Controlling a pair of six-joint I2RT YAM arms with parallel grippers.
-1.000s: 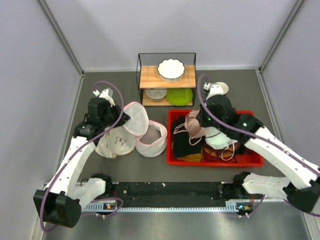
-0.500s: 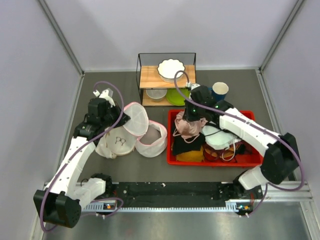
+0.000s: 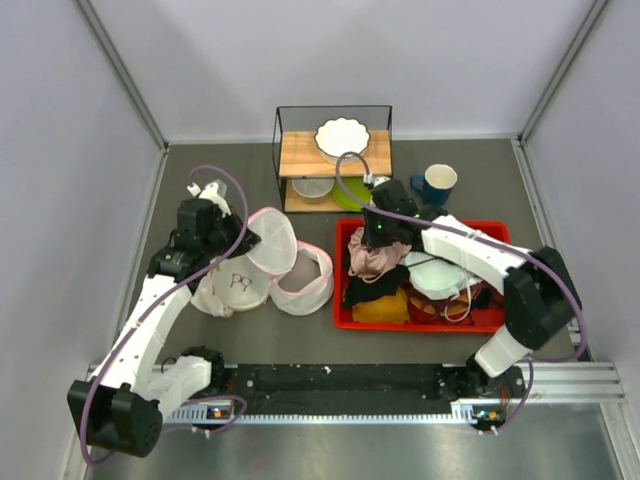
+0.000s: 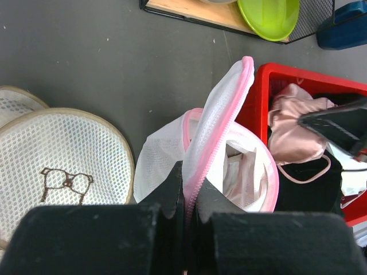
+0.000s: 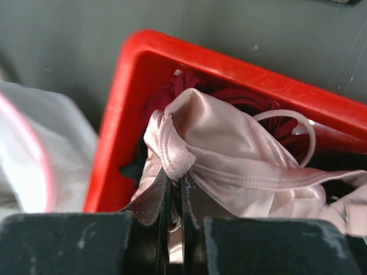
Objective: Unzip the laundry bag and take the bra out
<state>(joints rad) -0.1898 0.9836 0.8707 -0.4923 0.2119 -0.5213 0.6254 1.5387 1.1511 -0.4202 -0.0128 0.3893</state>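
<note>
The laundry bag (image 3: 305,280), white mesh with a pink zipper band, lies open left of the red bin, its lid (image 3: 272,238) standing up. My left gripper (image 3: 247,240) is shut on the lid's pink zipper band (image 4: 198,163), fingertips closed at the rim (image 4: 188,189). The dusty-pink bra (image 3: 375,255) hangs over the left part of the red bin (image 3: 345,318). My right gripper (image 3: 380,232) is shut on a bunched fold of the bra (image 5: 229,143), jaws pinched together (image 5: 175,183). The bra also shows in the left wrist view (image 4: 292,129).
A cream padded round piece with a black mark (image 3: 232,285) lies left of the bag. The bin (image 5: 143,63) also holds black cloth (image 3: 375,288) and a white garment with black cords (image 3: 440,275). A wire shelf (image 3: 335,150) with dishes and a blue cup (image 3: 438,183) stand behind.
My right gripper has moved left across the red bin with the bra in it, towards the bin's left side, uncovering the blue cup. The left arm and bag lid have not moved.
</note>
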